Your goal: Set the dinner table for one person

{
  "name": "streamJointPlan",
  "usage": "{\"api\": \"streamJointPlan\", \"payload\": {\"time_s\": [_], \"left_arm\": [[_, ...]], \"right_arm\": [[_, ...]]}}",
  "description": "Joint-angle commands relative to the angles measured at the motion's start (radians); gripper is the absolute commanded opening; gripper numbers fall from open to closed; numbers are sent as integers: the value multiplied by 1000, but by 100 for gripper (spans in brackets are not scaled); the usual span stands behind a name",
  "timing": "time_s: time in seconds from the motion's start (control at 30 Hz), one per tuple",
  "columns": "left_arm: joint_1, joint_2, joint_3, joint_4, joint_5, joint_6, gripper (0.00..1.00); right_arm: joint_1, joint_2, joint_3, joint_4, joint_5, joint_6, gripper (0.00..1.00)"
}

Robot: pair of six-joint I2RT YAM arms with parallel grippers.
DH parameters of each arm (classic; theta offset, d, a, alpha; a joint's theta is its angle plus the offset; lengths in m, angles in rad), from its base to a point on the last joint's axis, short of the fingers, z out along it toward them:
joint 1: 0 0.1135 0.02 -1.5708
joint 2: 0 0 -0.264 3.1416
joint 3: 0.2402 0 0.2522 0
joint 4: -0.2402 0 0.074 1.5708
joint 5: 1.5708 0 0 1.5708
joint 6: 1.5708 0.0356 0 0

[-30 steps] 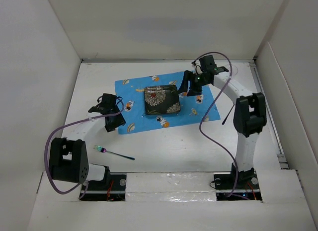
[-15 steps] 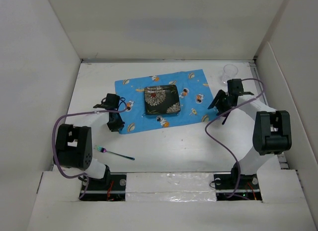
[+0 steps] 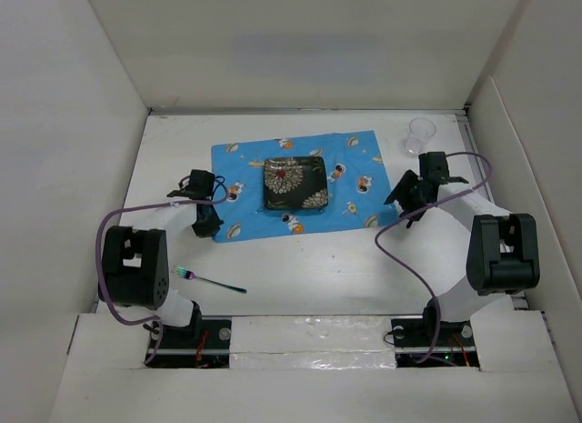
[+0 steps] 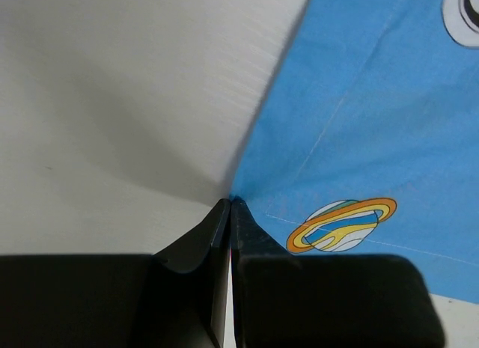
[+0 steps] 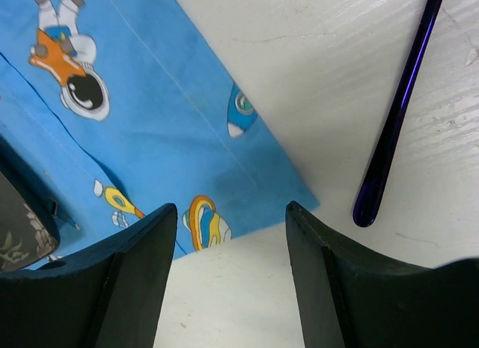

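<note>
Pulling back off the blue cloth (image 3: pixel 359 182), right gripper (image 5: pixel 227 213) now hangs jaws apart; left gripper (image 4: pixel 230 207) has just clamped on its corner; cloth spread on counter (image 3: pixel 309 268), fork (image 3: pixel 211 279) likely next

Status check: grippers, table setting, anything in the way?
Left gripper shut on blue cloth corner; right gripper open above its other near corner. Dinner table: plate on cloth, fork and cup off it. Purple utensil beside right gripper.

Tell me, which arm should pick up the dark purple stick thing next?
Right, probably. The right gripper is open and hangs just beside the purple utensil, by one corner of the blue cloth. The left gripper is shut on the cloth's opposite near corner, away from the utensil.
</note>
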Motion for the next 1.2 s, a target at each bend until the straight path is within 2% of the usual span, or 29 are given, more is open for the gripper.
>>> {"api": "streamJointPlan", "payload": {"time_s": [0.0,0.07,0.17,0.2,0.23,0.27,0.3,0.33,0.43,0.53,0.57,0.6,0.7,0.8,0.83,0.87,1.0,1.07,1.1,1.17], "left_arm": [[95,-3,23,-33,-47,42,0],[140,-1,21,-19,-15,62,0],[125,-12,41,-31,-7,80,0],[115,-21,49,-39,-12,77,3],[115,-24,55,-45,-7,71,19],[115,-32,64,-52,0,70,29],[115,-50,69,-56,22,70,38],[115,-62,73,-60,25,68,51],[115,-125,109,-76,37,66,58],[106,-196,185,-79,65,65,58],[106,-213,231,-66,83,63,57],[106,-252,250,-57,124,63,55],[106,-320,311,-13,210,68,38],[106,-372,348,-6,265,83,0],[106,-372,351,-7,266,92,0],[106,-395,357,-11,291,117,0],[86,-400,368,21,365,132,0],[86,-383,371,46,449,129,13],[86,-380,376,64,463,126,25],[86,-371,377,81,491,126,33]], "right_arm": [[-12,-54,-13,29,14,14,65],[-12,-92,-30,58,0,27,64],[-12,-151,-18,75,6,28,58],[-12,-151,30,66,17,24,49],[-12,-140,64,46,27,18,40],[-12,-133,95,38,52,8,29],[-12,-125,159,31,67,7,7],[-12,-113,198,15,77,4,0],[-21,-54,343,-2,159,-13,0],[-56,37,457,-18,259,-33,2],[-56,65,541,-29,320,-36,8],[-82,129,584,-44,346,-39,27],[-124,276,761,-126,405,-41,47],[-150,401,923,-187,429,-64,56],[-150,427,924,-198,429,-64,56],[-168,499,1001,-222,426,-67,57],[-168,573,1075,-227,413,-84,57],[-168,607,1123,-239,393,-96,57],[-168,627,1140,-249,390,-94,56],[-168,668,1164,-253,373,-94,50]]}}
